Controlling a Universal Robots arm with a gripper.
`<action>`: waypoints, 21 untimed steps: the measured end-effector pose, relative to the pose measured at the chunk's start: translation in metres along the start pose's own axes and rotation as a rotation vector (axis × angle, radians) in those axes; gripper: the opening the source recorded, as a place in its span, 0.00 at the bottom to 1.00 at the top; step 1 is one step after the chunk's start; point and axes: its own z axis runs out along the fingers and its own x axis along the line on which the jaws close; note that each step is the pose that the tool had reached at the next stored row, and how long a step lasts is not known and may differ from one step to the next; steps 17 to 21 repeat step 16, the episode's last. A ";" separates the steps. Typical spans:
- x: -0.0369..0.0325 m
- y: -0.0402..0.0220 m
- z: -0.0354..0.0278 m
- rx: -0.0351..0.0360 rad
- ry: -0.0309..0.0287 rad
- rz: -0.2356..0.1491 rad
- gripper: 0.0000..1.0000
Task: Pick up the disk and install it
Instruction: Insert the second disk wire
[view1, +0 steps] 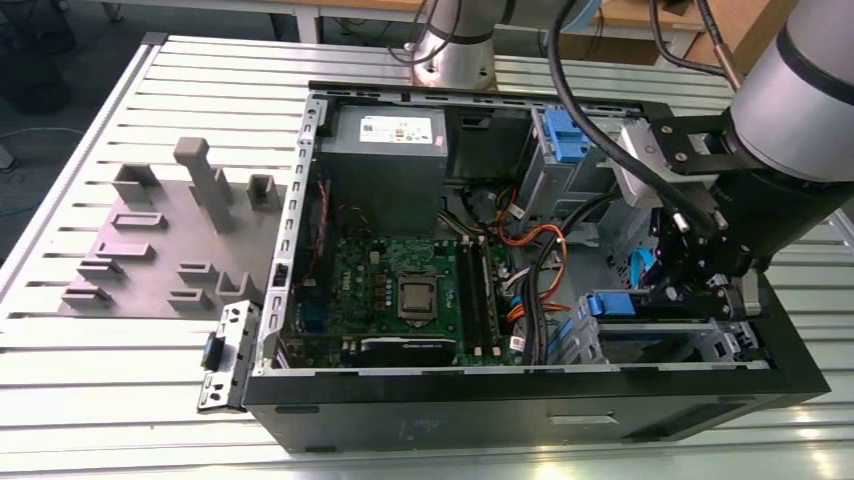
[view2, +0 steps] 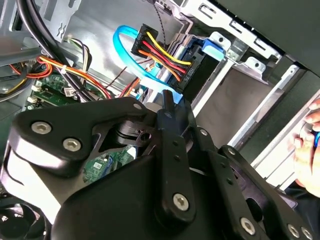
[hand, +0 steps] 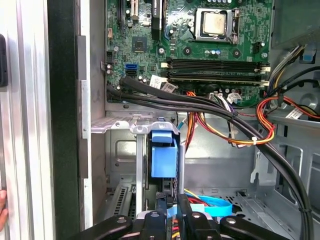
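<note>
The disk (view1: 617, 303) stands on edge in the metal drive cage (view1: 667, 345) at the case's corner, low on the exterior view's right. Its bright blue bracket (hand: 164, 155) shows between the cage's silver rails in the first wrist view. In the second wrist view the disk (view2: 202, 57) runs away from my fingers toward the cage. My gripper (view1: 683, 298) reaches down into that corner of the case. It is still part open at the near end of the disk, and the black fingertips (view2: 169, 102) hide that end.
Bundles of orange, red and yellow wires (hand: 235, 135) and a light blue data cable (view2: 127, 55) lie close beside the cage. The motherboard (view1: 400, 290) and a grey power supply (view1: 387, 140) fill the open case. A grey fixture block (view1: 160, 240) sits outside on the exterior view's left. A person's hand (view2: 306, 150) is near the case edge.
</note>
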 end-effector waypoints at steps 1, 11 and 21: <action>-0.0002 -0.0001 -0.0013 0.0000 0.0000 0.000 0.24; -0.0003 -0.0003 -0.0031 0.0000 0.0000 0.000 0.11; -0.0004 -0.0003 -0.0031 0.0000 0.0000 0.000 0.11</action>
